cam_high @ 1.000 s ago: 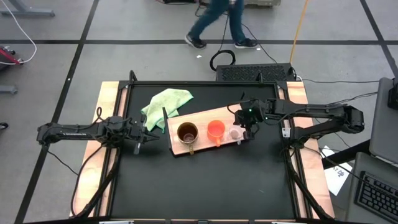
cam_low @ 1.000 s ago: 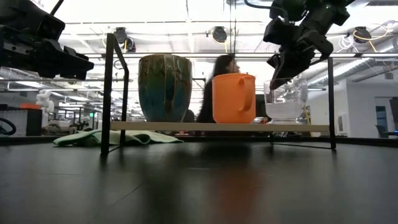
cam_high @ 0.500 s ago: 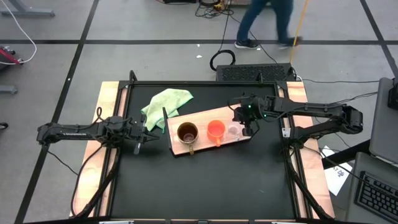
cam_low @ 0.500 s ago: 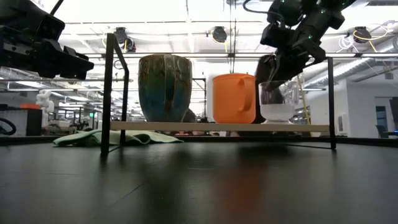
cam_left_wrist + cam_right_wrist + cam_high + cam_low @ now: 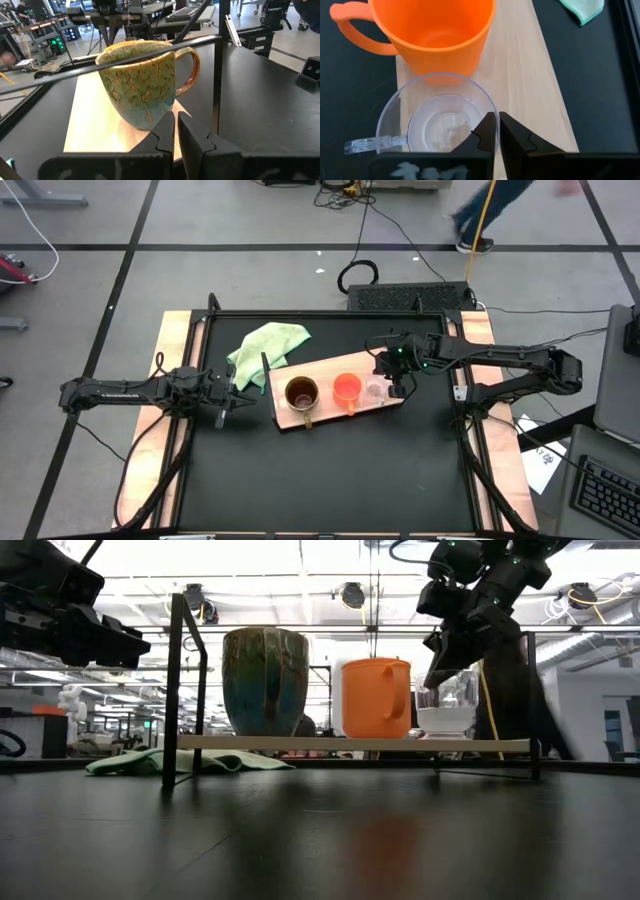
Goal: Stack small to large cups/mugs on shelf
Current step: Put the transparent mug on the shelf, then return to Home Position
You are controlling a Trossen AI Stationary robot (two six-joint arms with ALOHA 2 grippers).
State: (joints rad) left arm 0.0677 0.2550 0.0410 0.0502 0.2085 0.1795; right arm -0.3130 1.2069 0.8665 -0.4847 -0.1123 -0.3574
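Observation:
The light-wood shelf board [image 5: 325, 416] carries three vessels, each standing upright on its base. They are the brown mug [image 5: 302, 393], the orange cup [image 5: 347, 389] and the clear glass cup [image 5: 376, 390]. My right gripper [image 5: 394, 383] is shut on the glass cup's rim. In the low view its fingertips reach just below the glass cup's rim [image 5: 447, 678], on the side toward the orange cup [image 5: 435, 35]. My left gripper [image 5: 243, 396] is shut and empty, left of the board, short of the brown mug [image 5: 145, 85].
A light green cloth [image 5: 268, 345] lies at the board's far left end. A black frame's posts [image 5: 180, 690] stand around the work area. A person [image 5: 500, 205] walks beyond the far edge. The dark tabletop [image 5: 330, 480] lies bare near me.
My right gripper dipped a fingertip into the glass cup while going toward the orange cup, and is still at the rim. The glass cup has slid a little along the board toward the orange cup and stays upright.

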